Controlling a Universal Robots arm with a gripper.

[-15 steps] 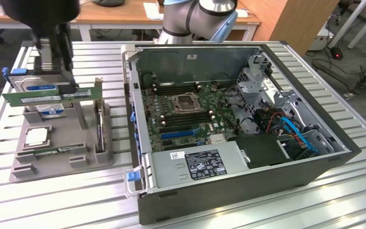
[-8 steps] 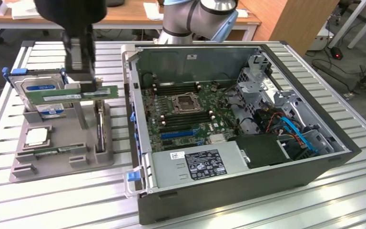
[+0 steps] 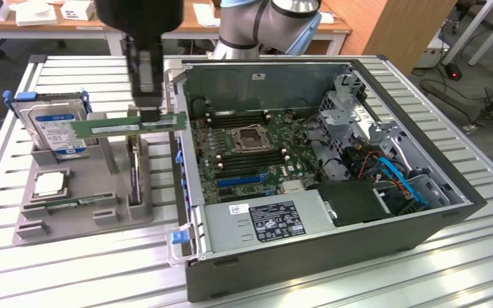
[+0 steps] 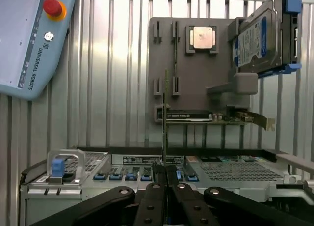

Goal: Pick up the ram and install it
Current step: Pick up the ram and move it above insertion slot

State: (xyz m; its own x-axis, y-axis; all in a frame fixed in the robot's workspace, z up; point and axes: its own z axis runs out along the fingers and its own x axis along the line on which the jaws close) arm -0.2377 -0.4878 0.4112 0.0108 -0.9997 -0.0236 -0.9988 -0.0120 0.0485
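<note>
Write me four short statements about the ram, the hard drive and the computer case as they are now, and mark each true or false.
1. The end effector is shut on the ram. True.
2. The ram is seated in a motherboard slot. False: it hangs in the end effector over the grey holder, beside the case.
3. The hard drive stands upright in the grey holder. True.
4. The case is closed. False: its side is open and the motherboard is exposed.
</note>
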